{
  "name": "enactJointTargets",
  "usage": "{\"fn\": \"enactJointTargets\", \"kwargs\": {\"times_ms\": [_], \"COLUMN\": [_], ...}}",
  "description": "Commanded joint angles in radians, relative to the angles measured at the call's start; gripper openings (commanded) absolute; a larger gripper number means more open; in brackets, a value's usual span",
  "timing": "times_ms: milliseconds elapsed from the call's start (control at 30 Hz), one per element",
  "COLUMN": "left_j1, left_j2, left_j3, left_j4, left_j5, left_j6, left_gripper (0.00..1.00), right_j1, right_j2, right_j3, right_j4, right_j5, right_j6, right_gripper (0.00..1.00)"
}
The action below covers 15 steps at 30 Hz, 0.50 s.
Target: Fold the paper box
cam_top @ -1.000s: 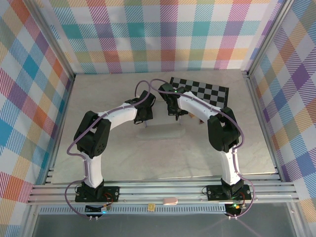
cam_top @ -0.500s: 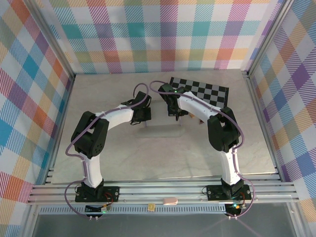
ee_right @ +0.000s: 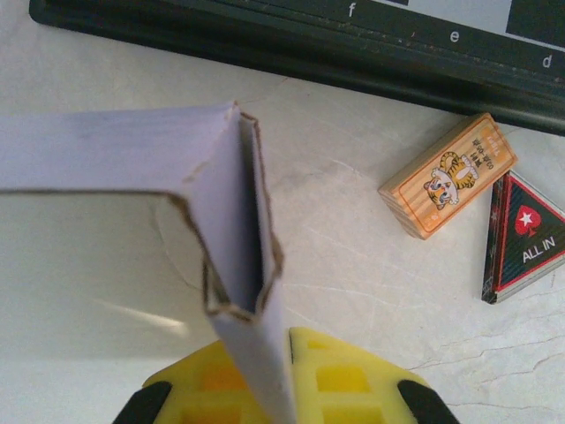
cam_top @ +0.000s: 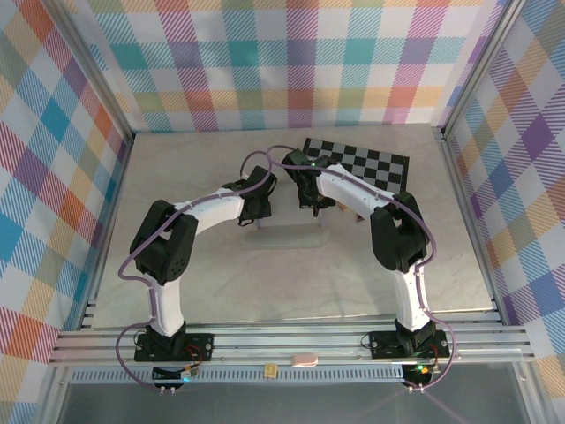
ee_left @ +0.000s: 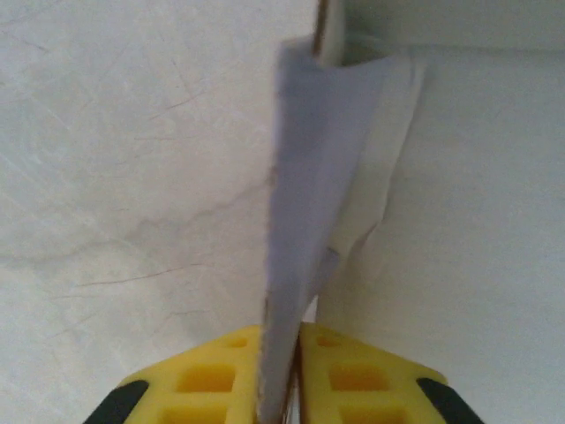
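Pale lavender cardboard paper box [ee_left: 311,177], pinched
Clamped at 9 o'clock by left gripper [ee_left: 282,358], 3 o'clock by right gripper [ee_right: 281,358]; liable to tear if pulled unevenly.

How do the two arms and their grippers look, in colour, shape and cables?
The left arm and the right arm have white curved links between bulky black joints, on black bases. A thin purple cable runs loosely along each. The left gripper and the right gripper have yellow fingers with rectangular recesses and black outer corners.
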Motion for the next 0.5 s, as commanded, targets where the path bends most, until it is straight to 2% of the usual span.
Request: {"fn": "enactJointTargets", "kwargs": {"times_ms": [0, 100, 300, 333, 467], "left_j1": [0.031, 0.048, 0.109, 0.116, 0.126], "left_j2": [-0.055, -0.12, -0.158, -0.149, -0.095], "left_j3": [-0.048, -0.062, -0.057, -0.047, -0.003], "left_j4": [-0.086, -0.012, 0.048, 0.041, 0.013], "left_j5": [-0.001, 0.111, 0.308, 0.325, 0.372], "left_j6": [0.038, 0.085, 0.126, 0.133, 0.165], "left_gripper": [0.33, 0.42, 0.49, 0.55, 0.55], "right_j1": [-0.016, -0.016, -0.016, -0.018, -0.018], "right_j2": [-0.002, -0.002, 0.001, 0.001, 0.002], "right_j3": [0.01, 0.006, 0.006, 0.006, 0.006], "right_j4": [-0.036, -0.03, -0.021, -0.02, -0.02], "right_j5": [0.066, 0.055, 0.044, 0.043, 0.037], "right_j6": [0.009, 0.005, -0.001, -0.003, -0.003], "right_gripper": [0.0, 0.0, 0.0, 0.0, 0.0]}}
